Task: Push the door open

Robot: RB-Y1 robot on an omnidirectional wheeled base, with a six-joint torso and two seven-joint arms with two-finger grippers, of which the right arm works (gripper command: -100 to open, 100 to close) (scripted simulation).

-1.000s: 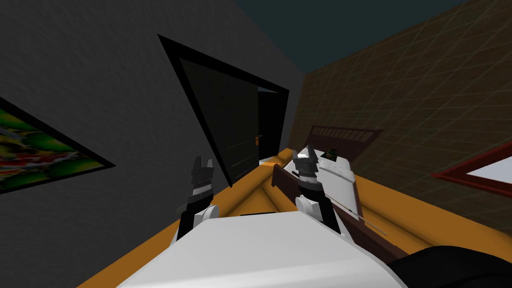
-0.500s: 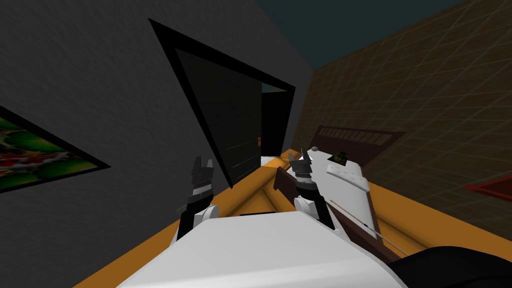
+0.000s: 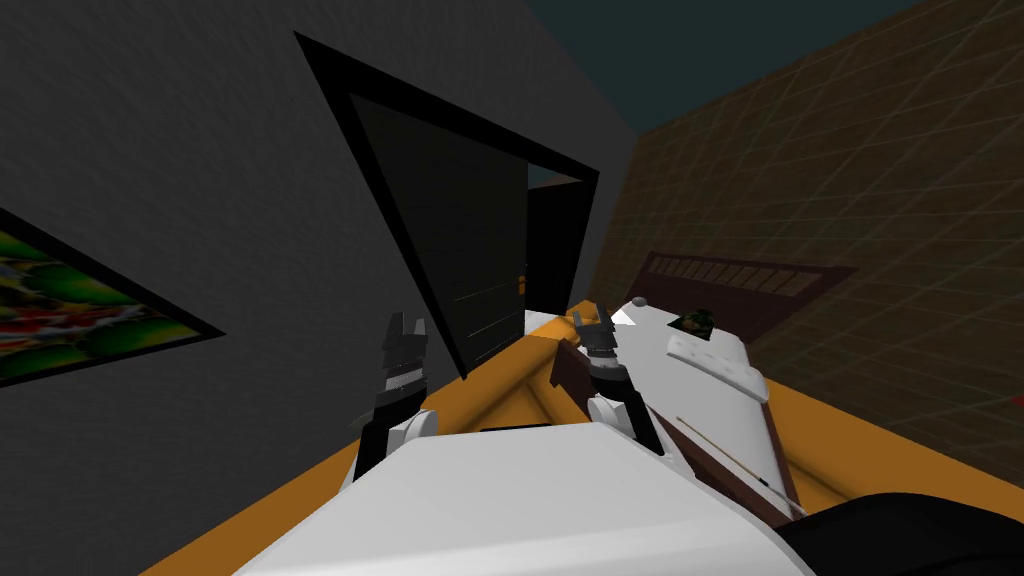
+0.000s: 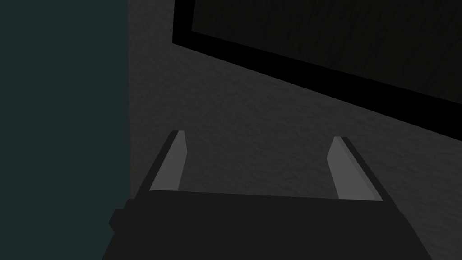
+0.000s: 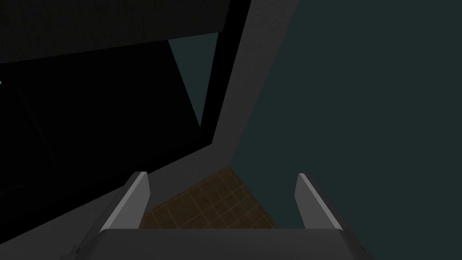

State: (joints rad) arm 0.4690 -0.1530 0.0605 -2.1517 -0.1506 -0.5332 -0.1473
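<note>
- The colourful framed painting (image 3: 80, 315) hangs on the grey wall, well left of the work.
- The left gripper (image 3: 403, 322) has its fingers spread wide and holds nothing. It points up just beside the hinge-side post of the black door frame (image 4: 316, 79), which its wrist view shows crossing ahead of it.
- The dark, flat-panelled door (image 3: 455, 240) stands upright ahead, between the two grippers, and is slightly ajar.
- Its small orange handle (image 3: 521, 285) marks the free edge, next to a narrow black area (image 3: 550, 250).
- The right gripper (image 3: 591, 318), equally spread and empty, sits to the right of that free edge. It looks the better placed to push, though not yet touching. Its wrist view shows the opening; the left's does not.
- The white-covered bed (image 3: 710, 370) lies close on the right.
</note>
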